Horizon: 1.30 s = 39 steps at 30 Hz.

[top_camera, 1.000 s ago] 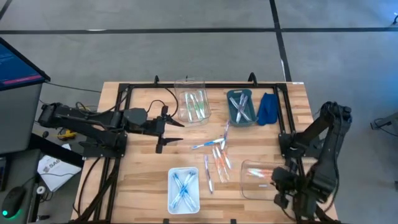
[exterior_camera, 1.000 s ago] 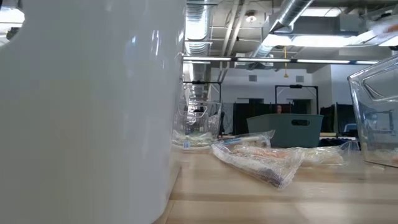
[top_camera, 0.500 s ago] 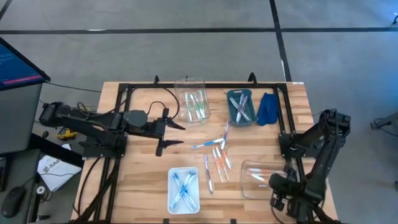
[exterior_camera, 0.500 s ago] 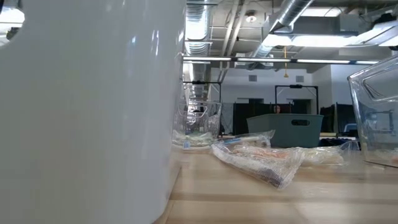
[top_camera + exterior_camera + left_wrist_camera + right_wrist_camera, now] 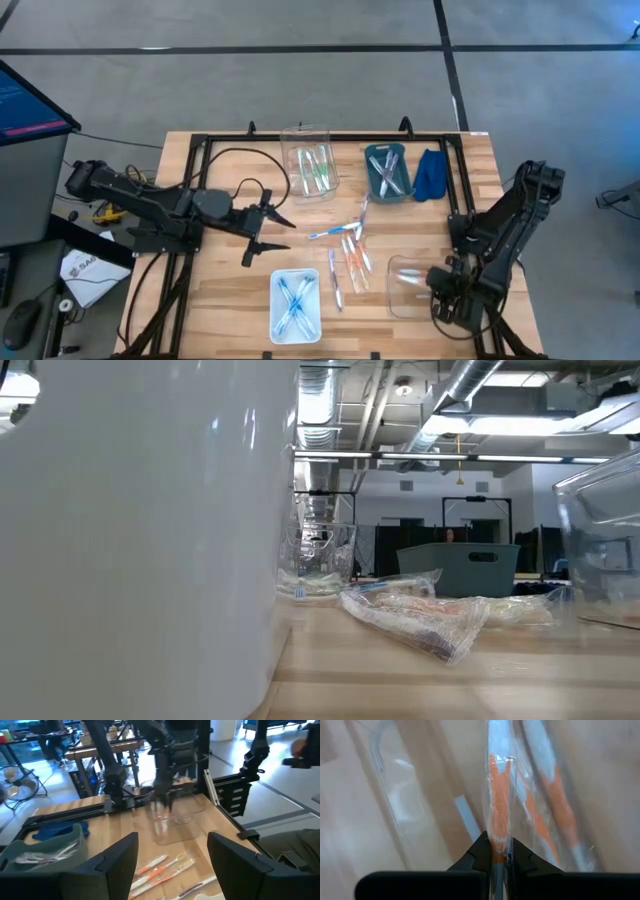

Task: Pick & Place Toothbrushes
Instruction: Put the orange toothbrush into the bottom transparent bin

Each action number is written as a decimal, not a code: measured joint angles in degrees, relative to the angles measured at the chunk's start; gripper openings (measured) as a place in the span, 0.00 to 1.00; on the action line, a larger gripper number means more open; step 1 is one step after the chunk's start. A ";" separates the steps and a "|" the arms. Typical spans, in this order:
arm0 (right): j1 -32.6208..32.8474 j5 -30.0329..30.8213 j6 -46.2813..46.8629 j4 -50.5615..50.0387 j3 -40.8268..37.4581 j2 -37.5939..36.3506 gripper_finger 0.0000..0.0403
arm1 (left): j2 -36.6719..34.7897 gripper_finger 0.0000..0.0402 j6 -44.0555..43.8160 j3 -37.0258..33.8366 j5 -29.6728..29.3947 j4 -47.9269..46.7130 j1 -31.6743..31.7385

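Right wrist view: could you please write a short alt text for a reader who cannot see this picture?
The right gripper is shut on an orange toothbrush in a clear wrapper, seen close up between its two dark fingertips. Another orange toothbrush lies beside it, inside a clear plastic container on the wooden table.

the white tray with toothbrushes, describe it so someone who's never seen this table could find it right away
Start at the wooden table seen from above and go to its near edge, just left of centre. There lies a shallow white tray holding only blue toothbrushes. The other containers are a clear bin, a teal bin and a clear box; this is the only opaque white one.
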 joint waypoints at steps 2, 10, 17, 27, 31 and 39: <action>-0.01 -1.52 1.77 0.45 -2.45 -1.18 0.04 | 0.00 0.58 0.00 0.00 -0.01 0.01 -0.62; -0.47 -4.99 4.31 0.38 -5.23 -3.43 0.07 | 0.02 0.58 0.01 0.00 0.01 0.04 -2.34; -0.96 -5.48 6.24 0.20 -5.32 -3.32 0.19 | 0.02 0.58 1.37 0.00 -0.02 0.26 -2.03; -1.07 -1.31 7.68 -9.25 -1.21 -3.05 0.36 | 0.31 0.58 1.53 0.00 -0.03 0.50 -1.56; -1.06 2.97 7.70 -18.96 5.22 -3.08 0.46 | 0.31 0.58 1.53 0.00 -0.03 0.66 -1.56; -2.40 14.56 7.38 -32.92 17.37 -3.12 0.58 | 0.26 0.58 1.83 -0.43 -0.03 1.29 -1.56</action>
